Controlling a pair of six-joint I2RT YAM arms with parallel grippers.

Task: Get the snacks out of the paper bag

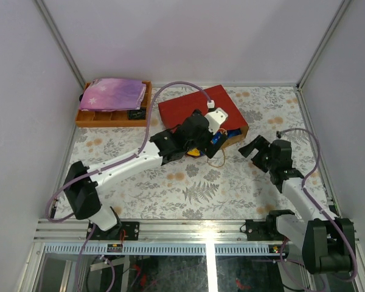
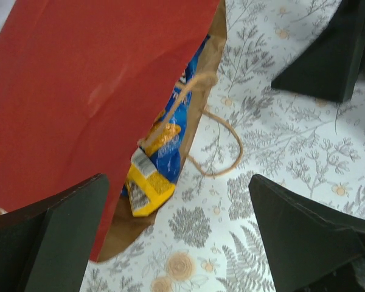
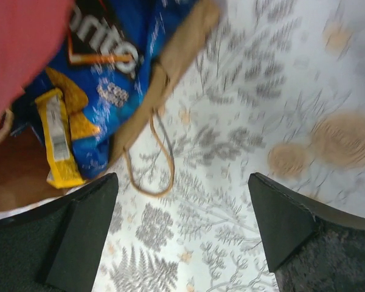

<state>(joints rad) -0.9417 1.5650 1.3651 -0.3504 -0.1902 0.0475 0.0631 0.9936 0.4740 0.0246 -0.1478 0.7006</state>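
Red bag (image 1: 191,106) lying flat near far edge of tabletop (image 1: 231,188), chips (image 2: 164,152) poking out. Left claw (image 2: 177,182) released at mouth; right claw (image 3: 182,179) released nearby. Risk: pinching paper, dragging bag.

You note: left arm (image 1: 121,165) and right arm (image 1: 298,194) have white links, black joint housings and black bases bolted on the aluminium rail (image 1: 188,226). Beyond the rail, a lilac cable (image 1: 149,121) loops along each. Left gripper (image 2: 177,179) and right gripper (image 3: 182,176): matte black wedge fingers (image 2: 55,237).

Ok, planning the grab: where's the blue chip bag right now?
The blue chip bag sits in the open mouth of the red paper bag, lying flat mid-table in the top view, a yellow packet poking out beside the cord handle.
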